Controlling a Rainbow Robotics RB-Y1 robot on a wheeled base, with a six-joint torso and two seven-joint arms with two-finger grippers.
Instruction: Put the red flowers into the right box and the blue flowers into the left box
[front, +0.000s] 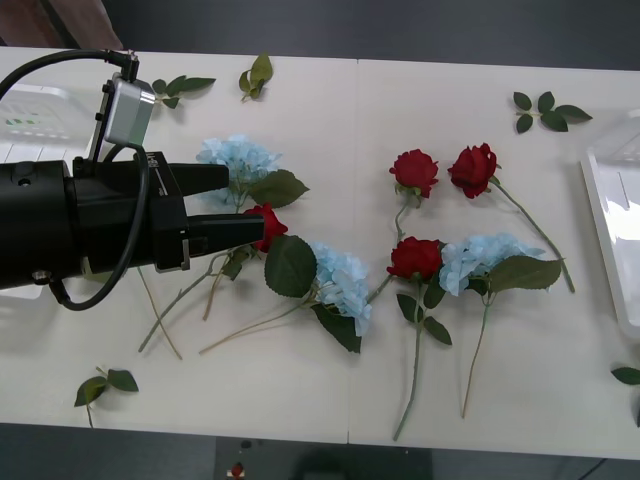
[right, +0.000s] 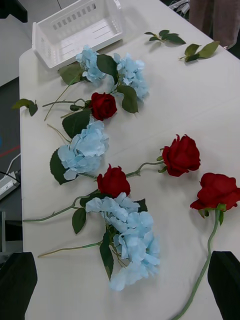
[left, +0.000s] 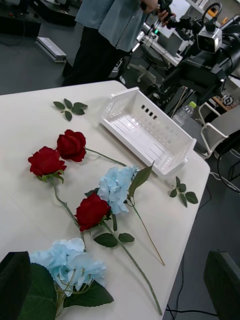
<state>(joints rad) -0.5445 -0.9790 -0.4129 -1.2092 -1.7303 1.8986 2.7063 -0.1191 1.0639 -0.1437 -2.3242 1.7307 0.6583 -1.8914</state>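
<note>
White counter (front: 300, 400) lies under our left hand (front: 245, 205), whose black fingers stand apart and empty, reaching over a red rose (front: 268, 225) and a blue hydrangea (front: 237, 158). We see the other red flowers (front: 414, 170) and blue flowers (front: 480, 255) scattered mid-counter, none boxed. The right box (front: 615, 200) sits at the far right edge, the left box (front: 35, 115) behind the left arm. Our right hand (right: 120, 280) hovers open, holding nothing.

The left gripper (front: 245, 206), on a bulky black arm extended level from the white table's (front: 330, 400) left side, points toward the table's centre with its two black fingers parted.
</note>
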